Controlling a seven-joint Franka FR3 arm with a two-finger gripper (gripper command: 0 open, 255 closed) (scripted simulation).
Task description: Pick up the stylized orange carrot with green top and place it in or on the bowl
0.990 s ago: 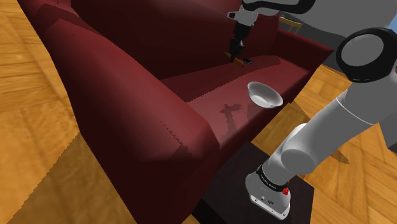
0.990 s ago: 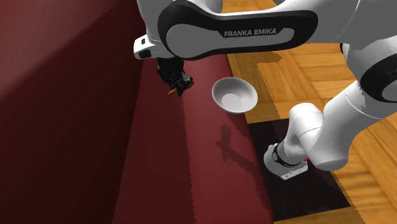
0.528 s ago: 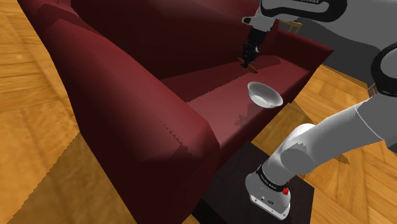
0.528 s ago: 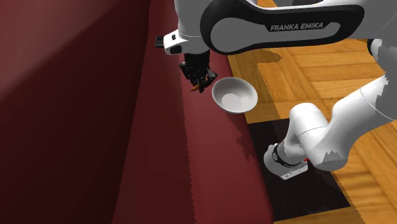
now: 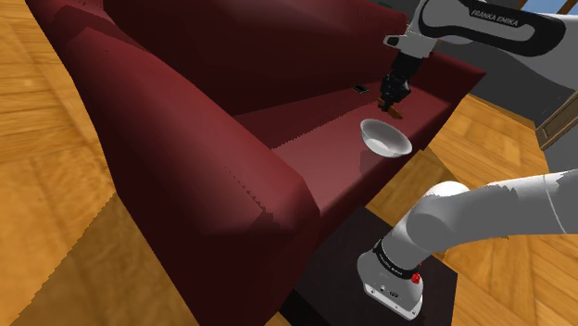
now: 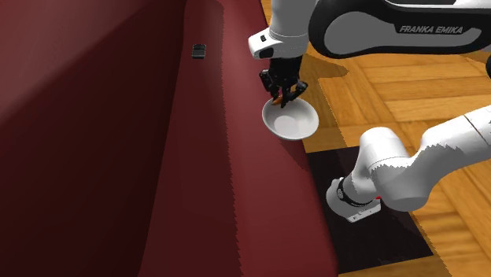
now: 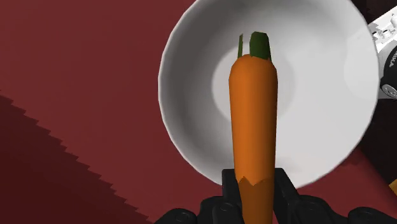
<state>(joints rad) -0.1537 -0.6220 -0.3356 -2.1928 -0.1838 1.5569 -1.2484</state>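
Dark red sofa (image 5: 185, 120) on wooden plank floor (image 5: 56, 231), with the dark box stand (image 5: 338, 264) set against the sofa's front.

Item 1: white bowl (image 5: 385, 140). On the seat cushion close to its front edge, upright and round. Seen from overhead in the second exterior view (image 6: 293, 122).

Item 2: orange carrot (image 7: 254, 127) with green top. Clasped at its narrow end between the two black fingers of the gripper (image 7: 256, 188), jaws parted only by the carrot's width. In the wrist view, long axis in line with the fingers, green top pointing away from them and lying over the bowl's white inside (image 7: 191, 95); narrow tip hidden between the finger pads. In the shoulder view, no more than a small orange fleck (image 5: 396, 112) under the gripper (image 5: 394, 100), just above the bowl's far rim. In the second exterior view, an orange sliver (image 6: 273, 100) under the gripper (image 6: 283, 93) at the bowl's rim on the backrest side. Contact between carrot and bowl not possible to tell.

Item 3: small black object (image 5: 359, 89) on the seat by the backrest, apart from the bowl, also plain in the second exterior view (image 6: 199, 51).

Obstructions: white arm arching from the stand (image 6: 397, 236) over the bowl; no object between carrot and bowl.
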